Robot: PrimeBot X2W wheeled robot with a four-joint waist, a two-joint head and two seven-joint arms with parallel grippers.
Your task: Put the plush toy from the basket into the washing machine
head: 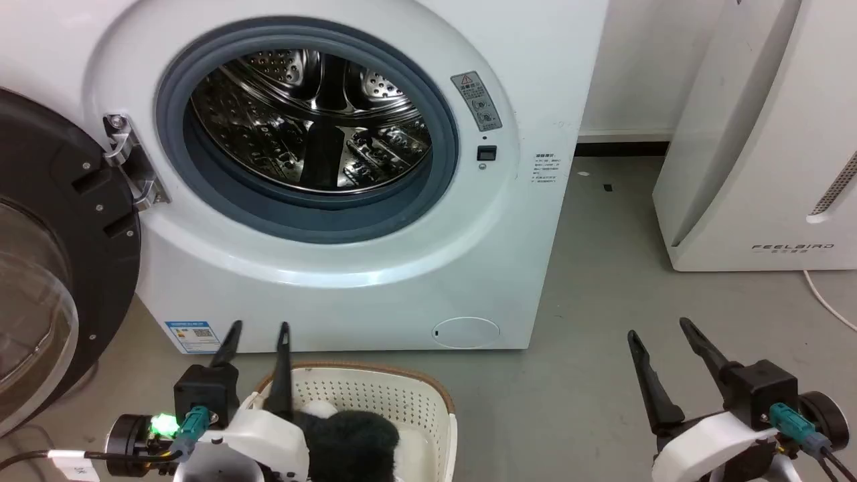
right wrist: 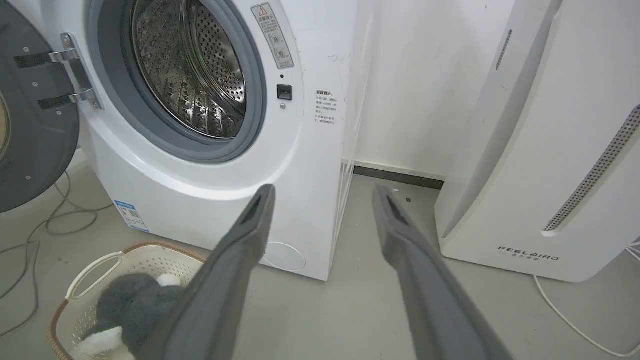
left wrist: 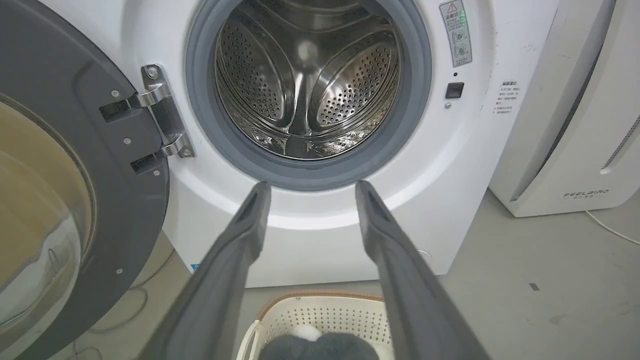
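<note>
The toy [head: 355, 435], black fluff with a white patch, lies in the basket [head: 375, 395], a cream perforated tub with a brown rim. The basket stands on the floor just before the white washer [head: 375, 268]. The washer's dark round door [head: 67, 254] hangs wide open at its left, exposing the shiny perforated drum [head: 308, 127] inside the grey gasket.

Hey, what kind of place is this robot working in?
Most likely a laundry corner, perhaps a test setup. A front-loading washing machine stands with its door swung open, a laundry basket holding a plush toy sits on the grey floor before it, and a white FEELBIRD appliance stands beside.
</note>
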